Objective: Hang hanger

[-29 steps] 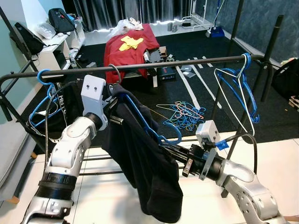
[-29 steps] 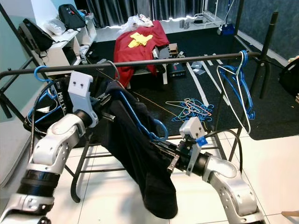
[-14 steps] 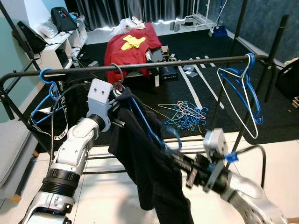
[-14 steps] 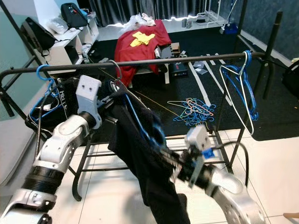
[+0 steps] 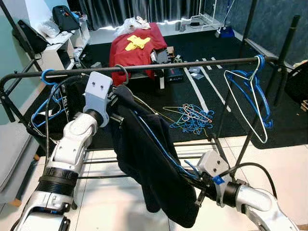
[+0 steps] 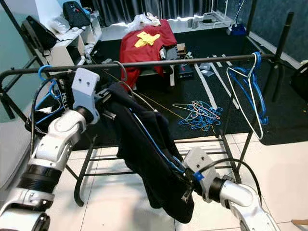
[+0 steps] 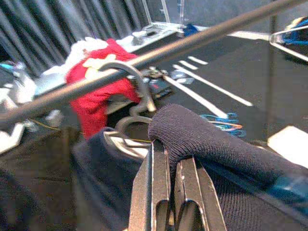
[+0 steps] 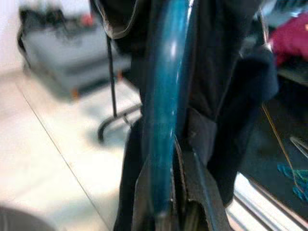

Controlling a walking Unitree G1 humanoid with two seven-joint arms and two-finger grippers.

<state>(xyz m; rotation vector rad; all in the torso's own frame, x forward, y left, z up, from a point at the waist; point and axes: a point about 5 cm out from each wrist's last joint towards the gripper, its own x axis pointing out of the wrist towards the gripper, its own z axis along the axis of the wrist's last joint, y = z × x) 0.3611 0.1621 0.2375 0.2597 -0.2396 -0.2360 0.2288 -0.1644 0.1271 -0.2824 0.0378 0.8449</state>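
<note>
Hook [image 7: 132,82] now down by right gripper; hanger [image 5: 159,144] tilts lower than before. Left gripper [image 7: 166,159] pinches the dark garment, right gripper [image 8: 171,192] clamps the hanger's low end. Hanging it on the rail remains.

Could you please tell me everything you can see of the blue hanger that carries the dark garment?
The blue hanger is a thin blue frame, plastic or coated wire by its look, with a blue hook down by the right pincer. It slopes steeply down toward the robot's right. A dark knit garment drapes over it, hiding much of the frame. The left pincer is shut on the garment near the rail; the right pincer clamps the low end.
</note>
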